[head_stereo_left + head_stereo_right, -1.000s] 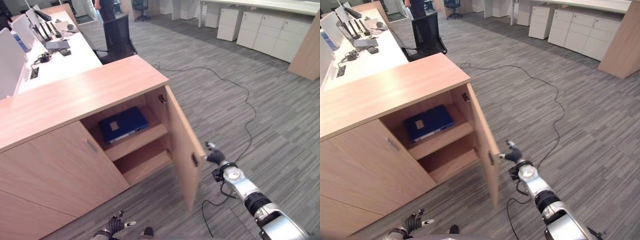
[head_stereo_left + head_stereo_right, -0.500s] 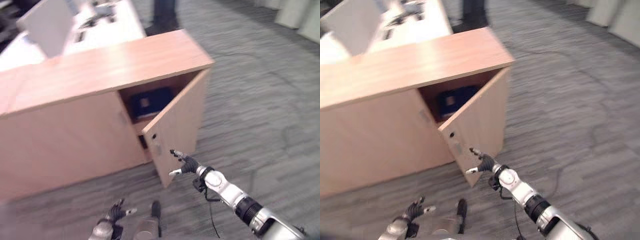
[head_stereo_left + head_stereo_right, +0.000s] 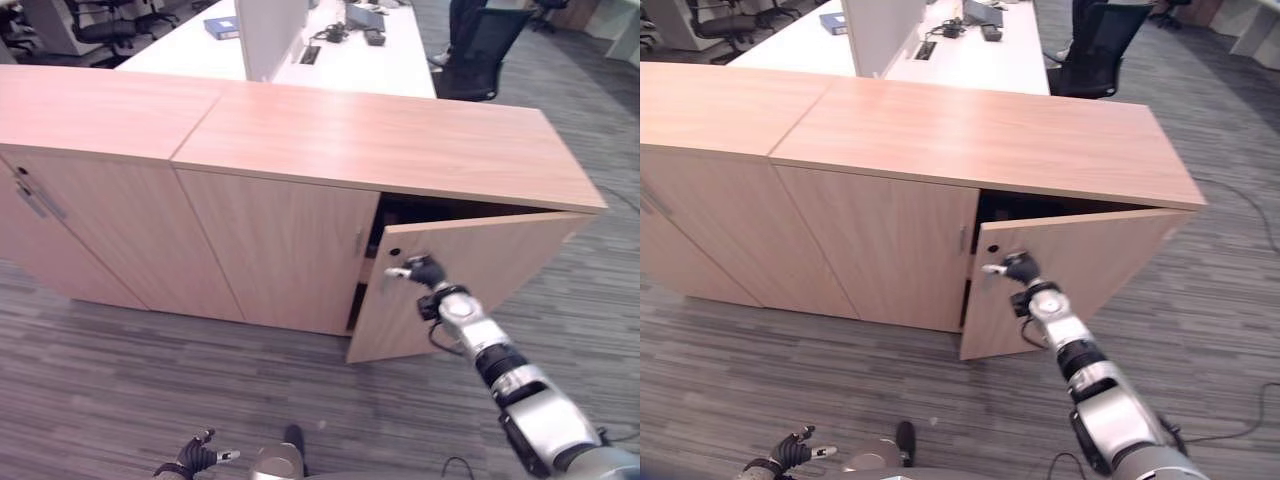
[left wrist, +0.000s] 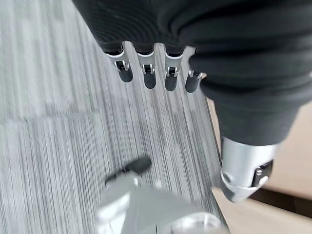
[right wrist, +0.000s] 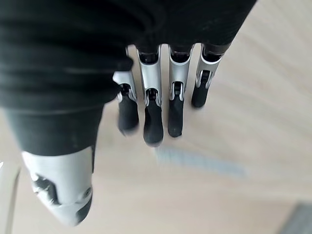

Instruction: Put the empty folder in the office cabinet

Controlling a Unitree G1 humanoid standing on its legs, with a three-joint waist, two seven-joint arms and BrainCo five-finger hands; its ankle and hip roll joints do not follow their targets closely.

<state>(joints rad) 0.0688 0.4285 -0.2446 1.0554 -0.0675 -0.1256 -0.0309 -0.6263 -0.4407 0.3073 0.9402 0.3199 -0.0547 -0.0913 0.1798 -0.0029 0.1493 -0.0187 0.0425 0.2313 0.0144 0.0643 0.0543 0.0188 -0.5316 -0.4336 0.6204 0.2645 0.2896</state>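
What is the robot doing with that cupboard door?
The robot's right hand has its straight fingers against the front of the cabinet door, which stands partly open, with a dark gap behind it. It looks like it is pushing the door shut. Its left hand hangs low over the grey carpet, holding nothing.

The cabinet [image 3: 290, 160] is long, low, light wood, standing on grey carpet. Its right door [image 3: 470, 280] hangs partly open, showing a dark gap [image 3: 440, 209] at its top edge; the other doors are closed.
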